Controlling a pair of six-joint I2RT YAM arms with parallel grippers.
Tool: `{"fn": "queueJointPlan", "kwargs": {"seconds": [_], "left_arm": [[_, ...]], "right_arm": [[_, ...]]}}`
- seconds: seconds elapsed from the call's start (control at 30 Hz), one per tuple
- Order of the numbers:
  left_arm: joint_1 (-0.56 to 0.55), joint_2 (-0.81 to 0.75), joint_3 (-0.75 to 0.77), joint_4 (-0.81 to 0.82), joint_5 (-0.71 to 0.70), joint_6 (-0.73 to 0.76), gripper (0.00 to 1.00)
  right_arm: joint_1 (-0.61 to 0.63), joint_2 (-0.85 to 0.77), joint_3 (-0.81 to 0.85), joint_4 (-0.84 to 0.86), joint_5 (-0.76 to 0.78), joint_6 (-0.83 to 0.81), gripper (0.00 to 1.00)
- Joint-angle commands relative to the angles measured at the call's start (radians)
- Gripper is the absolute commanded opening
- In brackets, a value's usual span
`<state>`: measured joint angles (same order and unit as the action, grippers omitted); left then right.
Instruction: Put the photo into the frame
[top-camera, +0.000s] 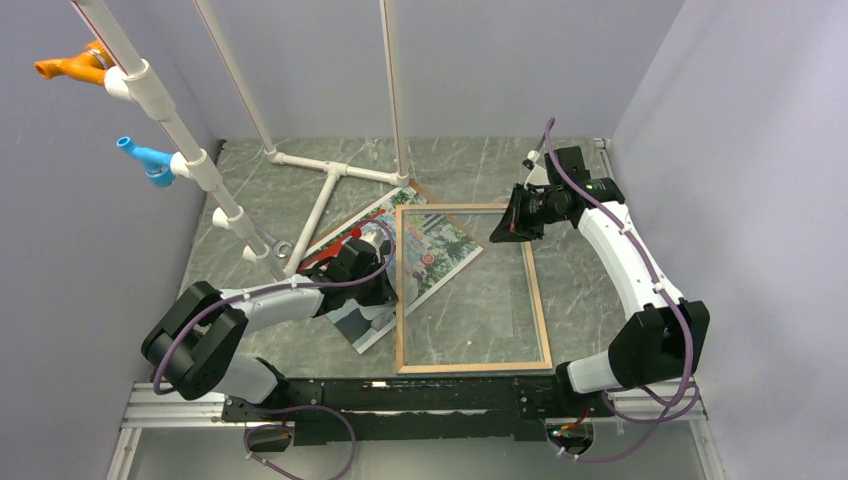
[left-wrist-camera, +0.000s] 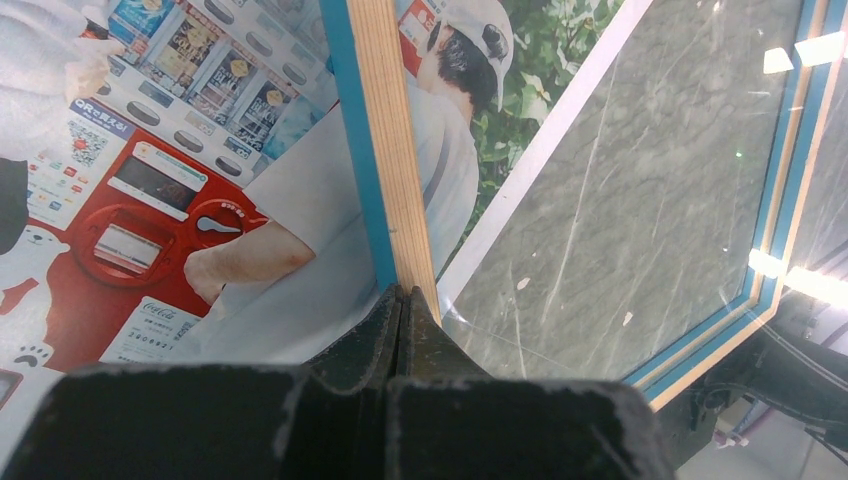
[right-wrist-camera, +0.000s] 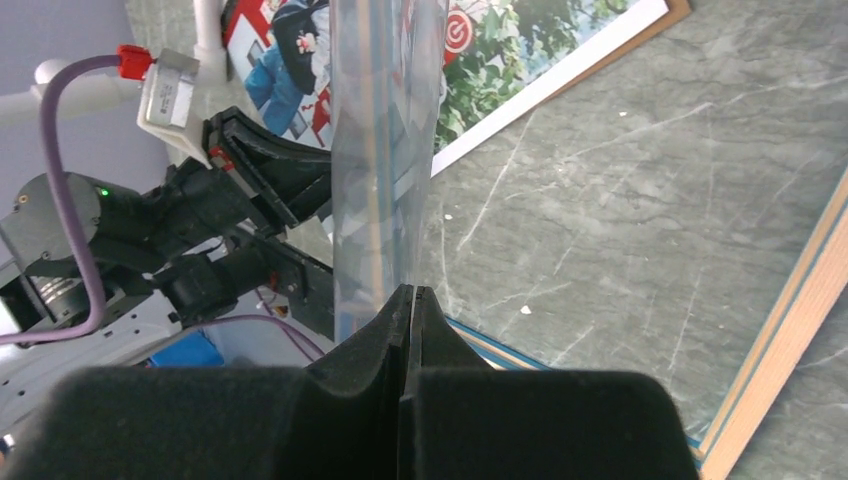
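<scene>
Frame (top-camera: 470, 368) lies on desk (top-camera: 560, 190), lapping photo (top-camera: 440, 250) just right of left tool (left-wrist-camera: 402, 295). That tool's fingers are pressed together, tips on rail. Right tool (right-wrist-camera: 411, 292) likewise closed at far corner, grip unclear. Likely peeling clear film off frame.

- Table (top-camera: 560, 185): grey-green marble with thin pale veins.
- Frame (left-wrist-camera: 390, 130): light wood grain on the face, with a bright blue band along its inner edge.
- Photo (top-camera: 440, 255): white border. There is green foliage toward the upper right and a red vending machine with white panels at the left. A figure wears a white shirt and white cap and has dark hair.
- Backing board (right-wrist-camera: 678, 12): plain brown, top right of the right wrist view.
- Left arm (top-camera: 270, 300) and right arm (top-camera: 620, 245): white links and black joints.
- Cable (top-camera: 547, 135): purple.
- Left gripper (left-wrist-camera: 400, 300) and right gripper (right-wrist-camera: 410, 300): matte black.
- Pipes (top-camera: 190, 150): white.
- Upper left of the overhead view: orange fitting (top-camera: 72, 66), and below it a sky-blue fitting (top-camera: 148, 160).
- Walls (top-camera: 740, 150): pale lavender-grey.
</scene>
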<state>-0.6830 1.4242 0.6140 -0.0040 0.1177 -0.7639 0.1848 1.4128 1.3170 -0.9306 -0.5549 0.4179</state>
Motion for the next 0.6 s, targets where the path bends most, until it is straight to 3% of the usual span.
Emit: {"fn": "queueJointPlan", "kwargs": {"seconds": [0.0,0.37,0.57], "left_arm": [[-0.001,0.065,-0.017,-0.062,-0.079,0.045,0.0],[-0.002,0.072,-0.013,-0.063,-0.077,0.049,0.0],[-0.002,0.074,-0.013,-0.063,-0.075,0.049,0.0]], "right_arm": [[0.015,0.03,-0.003,-0.06,0.052,-0.045,0.0],[0.017,0.058,0.019,-0.077,0.097,-0.081,0.0],[0.017,0.047,0.013,-0.081,0.11,-0.079,0.08]]}}
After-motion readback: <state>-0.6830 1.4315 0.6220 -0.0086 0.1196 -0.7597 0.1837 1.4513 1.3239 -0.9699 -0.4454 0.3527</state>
